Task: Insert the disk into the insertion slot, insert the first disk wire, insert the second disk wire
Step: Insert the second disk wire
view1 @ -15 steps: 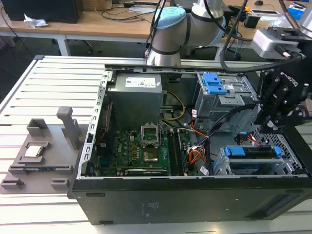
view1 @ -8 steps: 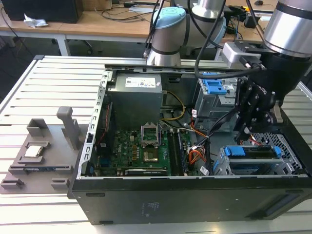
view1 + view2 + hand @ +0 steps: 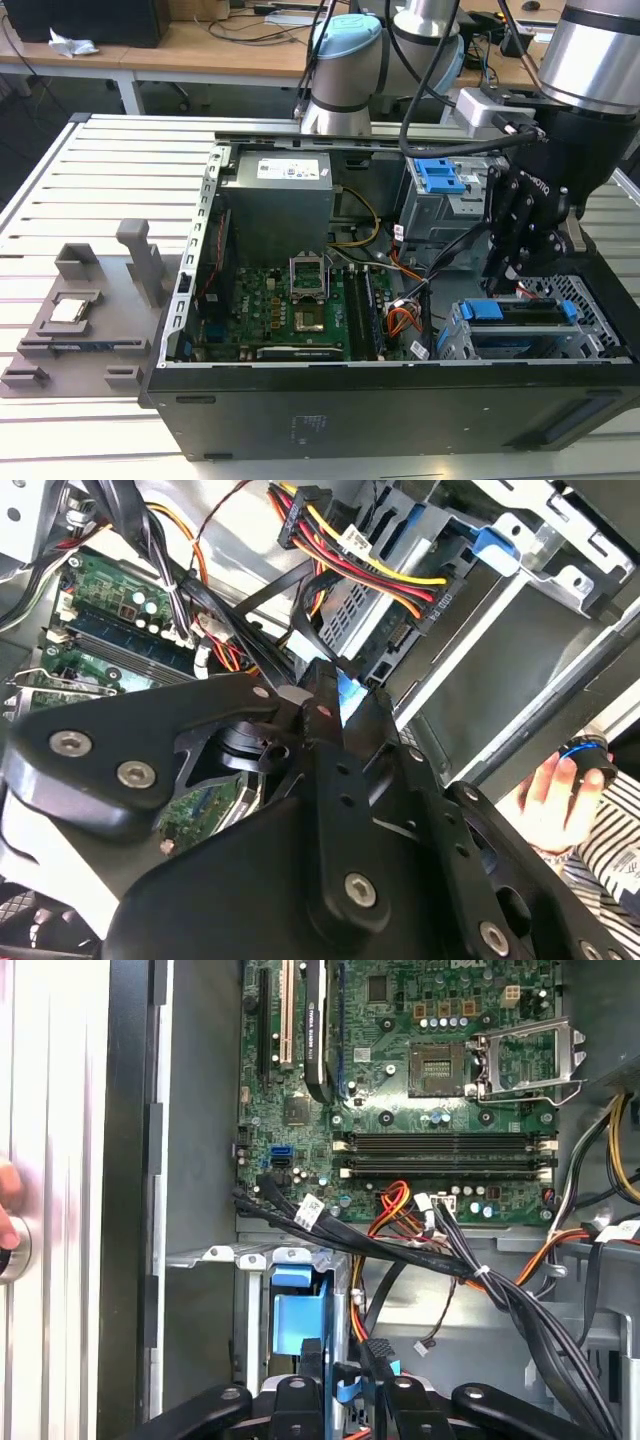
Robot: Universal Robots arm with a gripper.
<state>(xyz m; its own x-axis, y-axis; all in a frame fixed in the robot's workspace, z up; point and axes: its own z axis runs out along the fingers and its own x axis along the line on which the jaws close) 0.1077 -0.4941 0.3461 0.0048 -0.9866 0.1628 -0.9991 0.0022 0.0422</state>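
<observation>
I see the disk (image 3: 520,322) already seated in the insertion slot (image 3: 455,340), at the front corner of the computer case (image 3: 400,420) on the exterior view's right; its blue bracket (image 3: 487,310) shows at the cage's near end. In the first wrist view the blue bracket (image 3: 296,1322) sits inside the grey cage (image 3: 250,1260), lower part cut off by the gripper body.

The gripper (image 3: 512,278) hangs just above the disk's back edge. In the second wrist view the fingertips (image 3: 322,695) are only part open on a black connector (image 3: 378,670) (partly hidden, so what is in the grip I can't confirm). That connector carries the red, yellow and black wire bundle (image 3: 350,555) and sits against the drive's end; whether it is fully seated I can't tell.

Black cables (image 3: 420,1250) run across the motherboard (image 3: 420,1080). A second cage with a blue latch (image 3: 440,178) stands further back. Part of a person's hand (image 3: 560,795) shows beyond the case wall, blurred.
</observation>
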